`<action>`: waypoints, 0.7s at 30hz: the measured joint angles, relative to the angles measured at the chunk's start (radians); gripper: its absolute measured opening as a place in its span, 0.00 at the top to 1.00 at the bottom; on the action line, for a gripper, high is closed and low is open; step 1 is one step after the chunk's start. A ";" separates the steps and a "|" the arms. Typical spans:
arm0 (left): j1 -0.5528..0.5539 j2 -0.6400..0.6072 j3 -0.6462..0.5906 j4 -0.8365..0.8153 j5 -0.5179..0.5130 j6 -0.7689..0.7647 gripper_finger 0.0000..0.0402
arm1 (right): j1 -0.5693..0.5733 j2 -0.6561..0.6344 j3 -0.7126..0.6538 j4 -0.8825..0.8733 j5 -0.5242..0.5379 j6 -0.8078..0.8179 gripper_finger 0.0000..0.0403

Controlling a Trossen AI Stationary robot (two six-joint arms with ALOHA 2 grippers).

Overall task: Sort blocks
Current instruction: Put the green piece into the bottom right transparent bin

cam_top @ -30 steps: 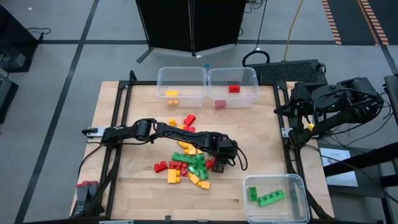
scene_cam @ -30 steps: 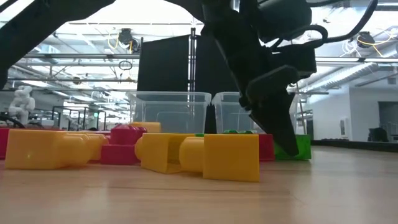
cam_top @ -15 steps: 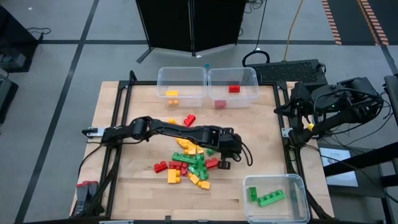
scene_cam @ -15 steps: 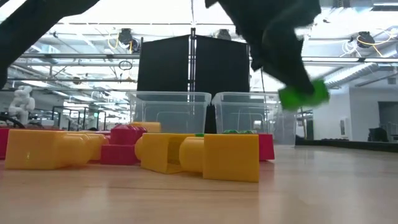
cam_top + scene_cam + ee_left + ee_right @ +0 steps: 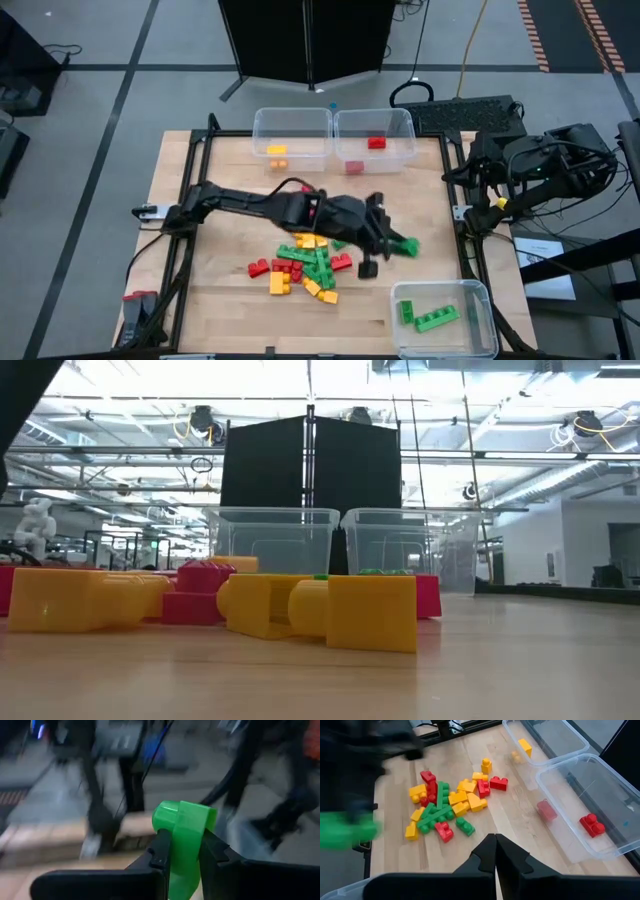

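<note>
A pile of red, yellow and green blocks (image 5: 300,262) lies mid-table and also shows in the right wrist view (image 5: 445,810). My left gripper (image 5: 398,243) hangs right of the pile, above the table, shut on a green block (image 5: 184,840). The same green block (image 5: 406,245) shows from above. My right gripper (image 5: 495,845) is shut on nothing, beyond the table's right edge, on its folded arm (image 5: 535,165). The low view shows only the pile's near blocks (image 5: 330,610). My left gripper pinches the green block's two opposite sides (image 5: 175,857) between its two fingers (image 5: 161,851). The fingers reach almost level toward the table's right edge. The block's studded end (image 5: 166,815) sticks out past the fingertips, and the block is lifted clear of the table.
Two clear bins stand at the far edge, one with yellow blocks (image 5: 292,136), one with red blocks (image 5: 374,138). A third bin (image 5: 443,318) at the near right corner holds green blocks. Bare wood lies between the pile and that bin.
My left gripper has risen from the pile's right side with the green block, lifting it off the table and out of the low view. It has moved toward the table's right edge and tipped from pointing steeply down to nearly level.
</note>
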 joint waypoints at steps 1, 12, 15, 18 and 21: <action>-0.011 0.001 0.000 0.043 0.001 0.017 0.90 | 0.000 0.000 0.000 0.000 0.000 0.000 1.00; -0.076 0.176 -0.001 0.446 0.048 0.083 0.89 | 0.000 0.001 0.000 0.004 0.000 0.004 1.00; -0.084 0.224 -0.001 0.466 0.060 0.083 0.89 | 0.000 0.001 0.000 0.010 0.000 0.004 1.00; -0.091 0.265 -0.002 0.466 0.077 0.085 0.89 | 0.000 0.002 0.000 0.009 0.000 0.004 1.00; -0.098 0.303 -0.002 0.471 0.083 0.083 0.89 | 0.000 0.004 0.000 0.011 0.000 0.004 1.00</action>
